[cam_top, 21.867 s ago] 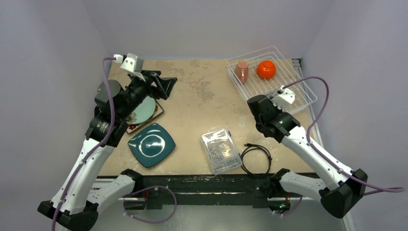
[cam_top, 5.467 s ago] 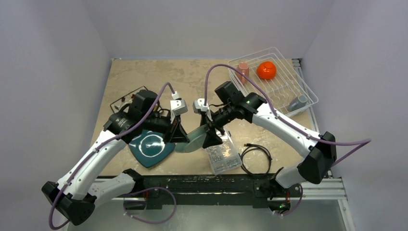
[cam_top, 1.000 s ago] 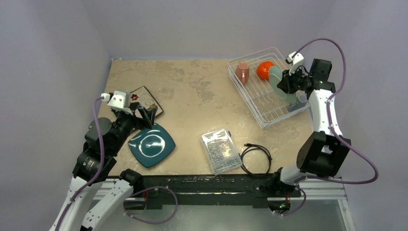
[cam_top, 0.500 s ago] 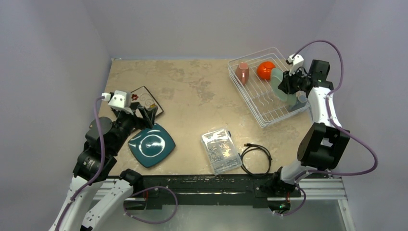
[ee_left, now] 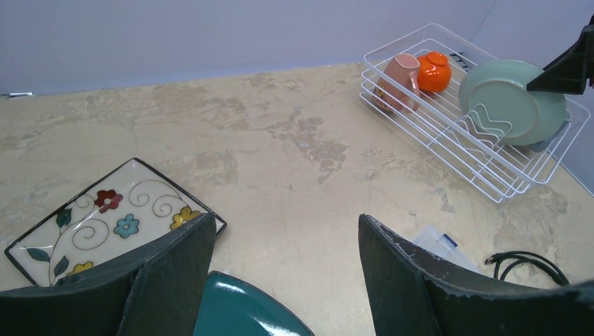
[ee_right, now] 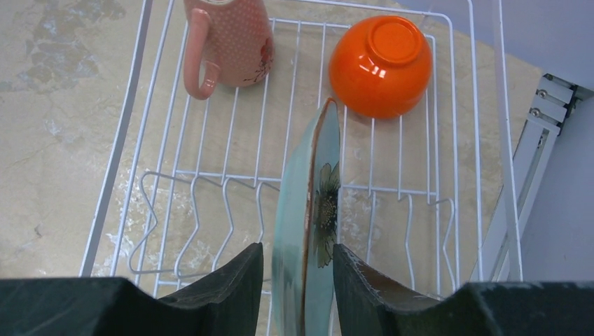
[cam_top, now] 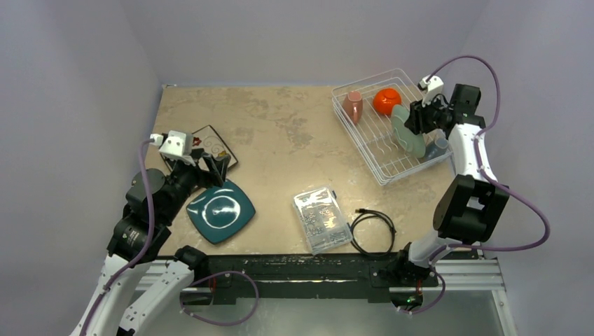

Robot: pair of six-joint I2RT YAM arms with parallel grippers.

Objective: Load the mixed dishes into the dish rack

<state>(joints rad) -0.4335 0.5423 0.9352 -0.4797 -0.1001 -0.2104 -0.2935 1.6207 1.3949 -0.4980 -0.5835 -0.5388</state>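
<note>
**Green plate (ee_right: 308,210) goes down on edge into the rack (cam_top: 358,136).**
Over the last second the right gripper (ee_right: 297,266), clamped on the green plate's rim, has lowered it among the wires, so we judge a fourth dish nearly loaded. In the one rack we count one cup (ee_right: 231,35), one bowl (ee_right: 378,66) and one mug (cam_top: 440,142), mostly hidden. One teal plate (cam_top: 220,209) and one floral plate (ee_left: 105,217) wait on the table (cam_top: 280,140) by the left gripper (ee_left: 284,238), jaws wide apart.

Green plate (cam_top: 410,133) hides most of the grey mug (cam_top: 440,143).
</note>
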